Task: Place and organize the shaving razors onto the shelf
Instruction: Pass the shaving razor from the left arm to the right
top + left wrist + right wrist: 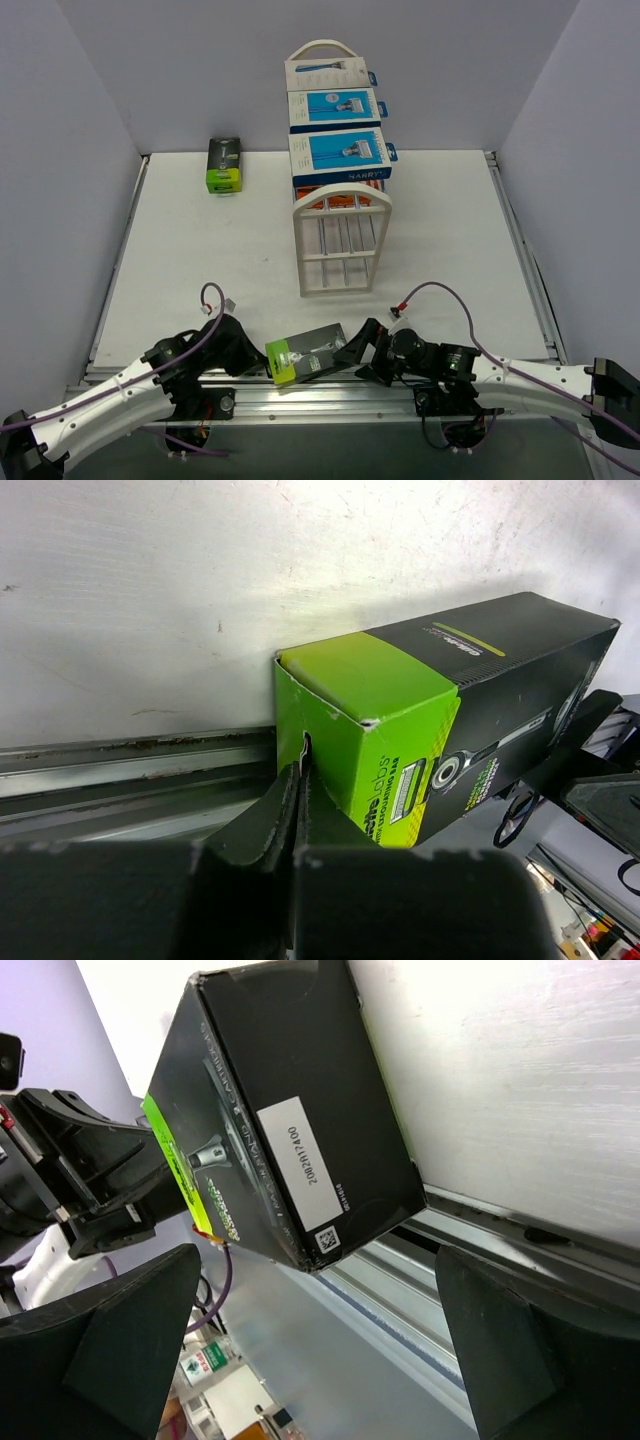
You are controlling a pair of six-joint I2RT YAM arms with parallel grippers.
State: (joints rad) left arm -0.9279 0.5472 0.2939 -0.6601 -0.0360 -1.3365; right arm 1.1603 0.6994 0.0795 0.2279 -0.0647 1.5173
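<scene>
The cream shelf [340,262] carries blue-and-white HARRY'S boxes [338,152] on its upper tiers and orange boxes [341,201] beneath. A second black-and-lime box [224,165] stands far left on the table [200,260].

The closed left gripper [262,352] pinches the lime end of a black-and-lime razor box [305,357] over the near table edge. The right gripper [352,352] gapes around its black end without touching it. Only the right wrist view shows its white label [305,1165].

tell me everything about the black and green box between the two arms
The black-and-lime razor box is flat printed cardboard: lime-green at one end, black elsewhere, with a razor picture and a white sticker. The lime end's corners look scuffed. It is held tilted above the near rail. The left pincer is shut on the lime end's edge; the right pincer stands open around the black end, no contact visible.
</scene>
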